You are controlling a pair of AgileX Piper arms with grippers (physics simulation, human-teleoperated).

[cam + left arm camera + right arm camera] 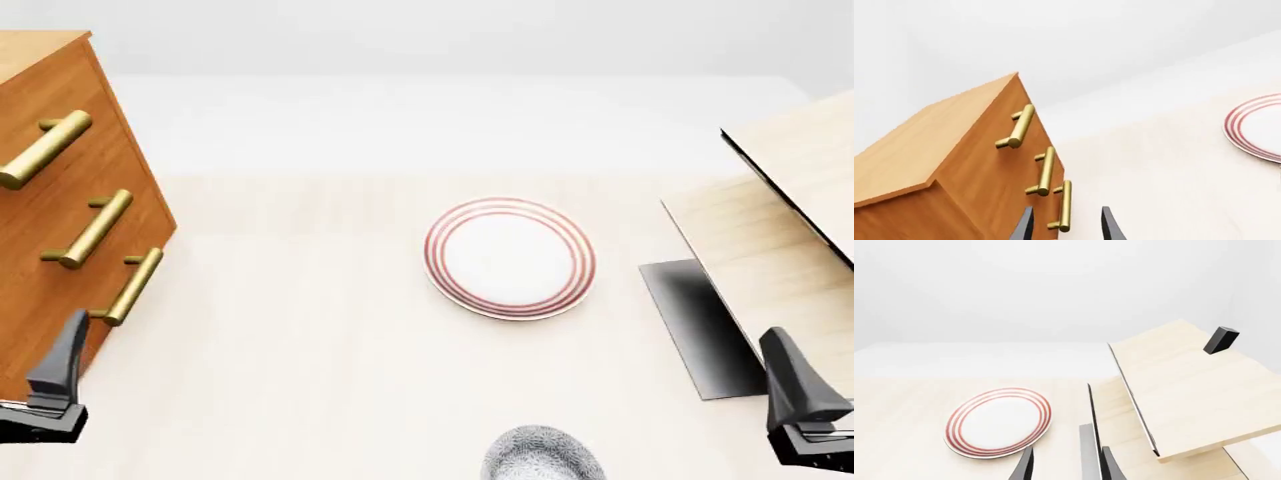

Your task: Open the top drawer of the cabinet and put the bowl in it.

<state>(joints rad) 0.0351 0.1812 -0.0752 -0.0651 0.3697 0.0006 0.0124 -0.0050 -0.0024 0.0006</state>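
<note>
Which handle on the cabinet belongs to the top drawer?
Find the orange-brown cabinet at the table's left edge in the front view. Three brass bar handles run down its front; the top drawer handle is the uppermost, just under the cabinet's flat top. The other two handles sit below it, and all three drawers look closed.

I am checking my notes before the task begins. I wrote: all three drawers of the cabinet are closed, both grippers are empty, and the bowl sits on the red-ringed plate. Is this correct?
Not quite. The bowl is not on the plate; the front view shows it on the table, apart from the plate, at the near edge. The rest holds: the cabinet has its drawers closed, and the left gripper and right gripper hold nothing.
</note>
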